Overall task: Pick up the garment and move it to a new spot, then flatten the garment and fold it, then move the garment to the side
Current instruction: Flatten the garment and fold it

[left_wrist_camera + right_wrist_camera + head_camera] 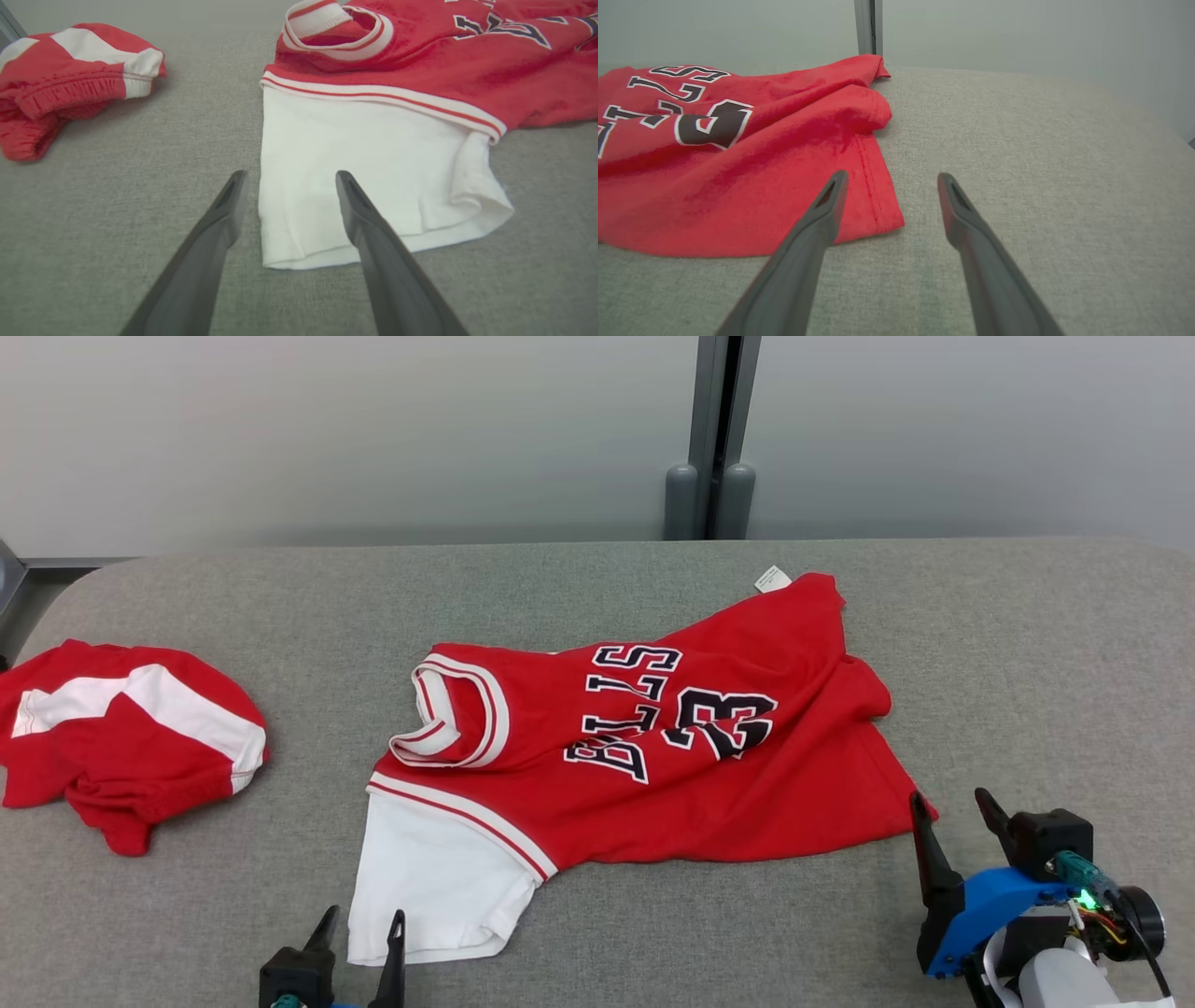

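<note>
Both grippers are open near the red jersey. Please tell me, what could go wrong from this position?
1. The left gripper straddles the side edge of the white sleeve; it may pinch only one thin layer, so the jersey could slip when lifted.
2. The right gripper is at the hem corner, partly off the cloth, and may close on nothing.
3. The jersey's far side is bunched; folding could trap those creases.

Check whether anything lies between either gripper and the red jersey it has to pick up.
Nothing visible does. The open left gripper sits at the white sleeve of the jersey, the open right gripper at its red hem corner. The other red-and-white garment lies apart, at the robot's far left.
</note>
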